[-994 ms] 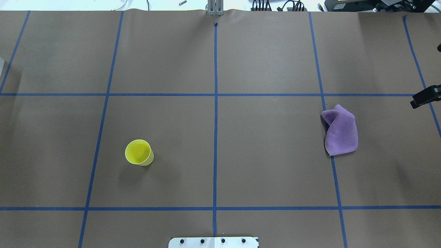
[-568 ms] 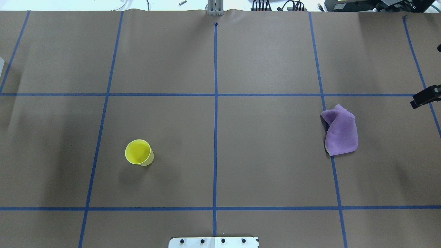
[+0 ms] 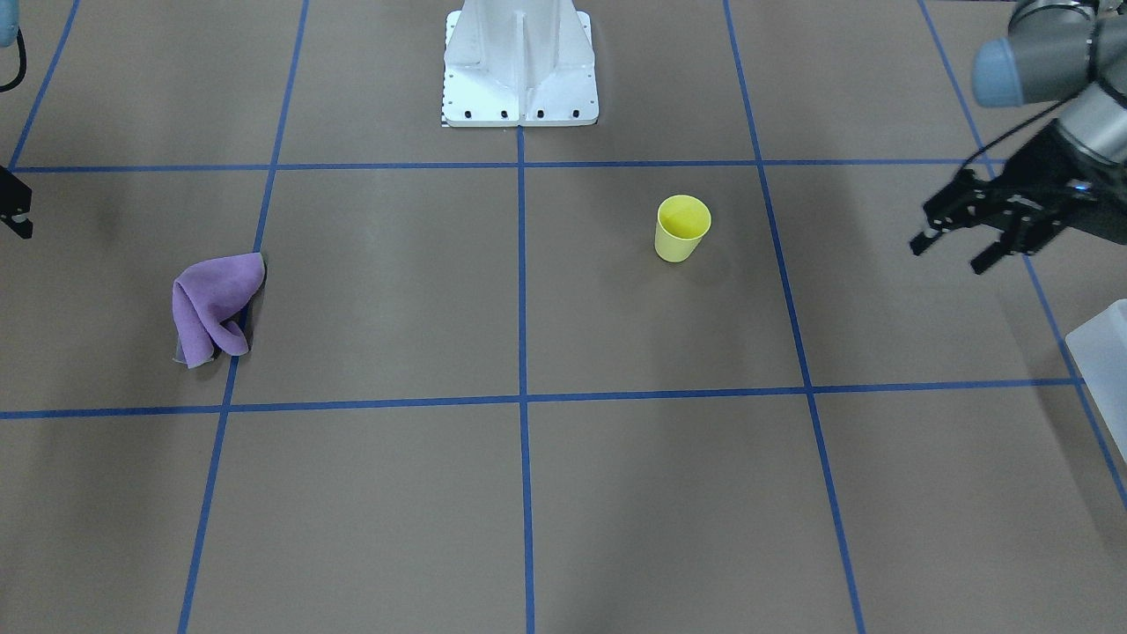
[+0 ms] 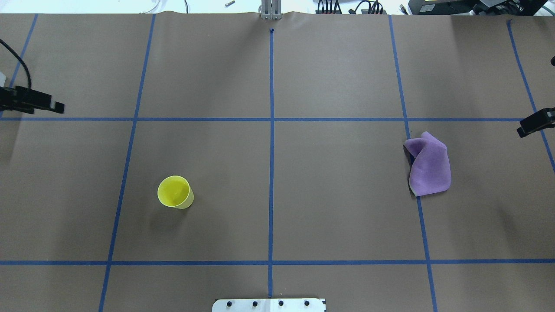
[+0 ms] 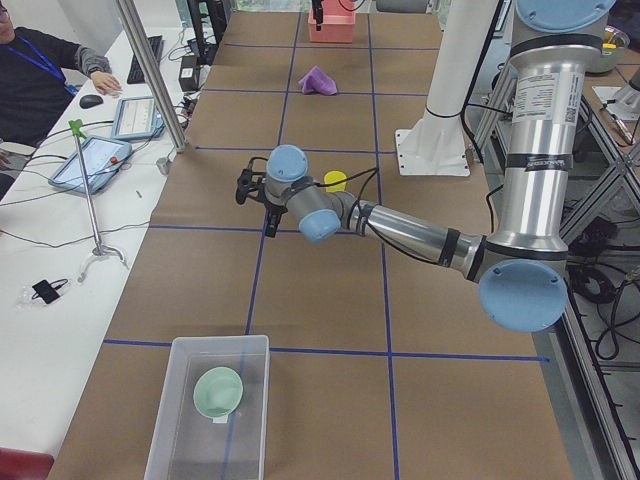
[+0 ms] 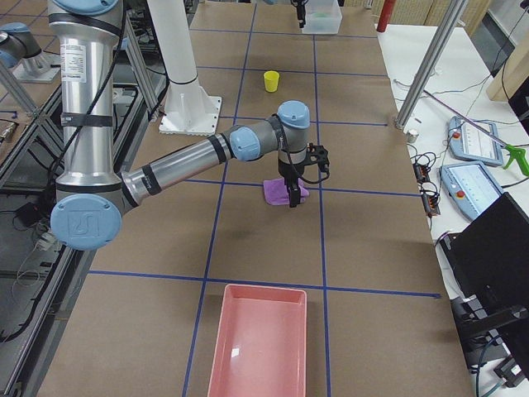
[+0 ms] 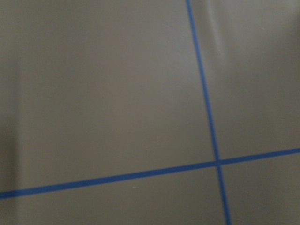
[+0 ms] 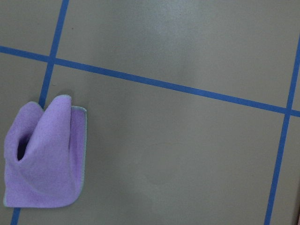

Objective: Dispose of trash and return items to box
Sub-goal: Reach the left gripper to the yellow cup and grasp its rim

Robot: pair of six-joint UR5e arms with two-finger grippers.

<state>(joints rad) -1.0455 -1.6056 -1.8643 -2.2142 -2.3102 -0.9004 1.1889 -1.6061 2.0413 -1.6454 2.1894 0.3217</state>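
The yellow cup [image 4: 175, 192] stands upright and empty on the brown table, left of centre; it also shows in the front view [image 3: 682, 227]. The mint bowl [image 5: 218, 391] lies inside the frosted box [image 5: 168, 400] at the table's left end. A crumpled purple cloth [image 4: 428, 167] lies on the right side and shows in the right wrist view [image 8: 44, 159]. My left gripper [image 3: 951, 254] is open and empty, in the air between the cup and the box. My right gripper [image 6: 295, 194] hangs open and empty just beside the cloth.
A pink tray [image 6: 258, 343] sits at the table's right end. The white pedestal base [image 3: 519, 79] stands at the robot's edge. A corner of the box [image 3: 1105, 352] shows at the front view's right edge. Blue tape lines grid the table.
My left gripper has come into the overhead view at its left edge. The cup, the cloth and the right gripper have not moved.
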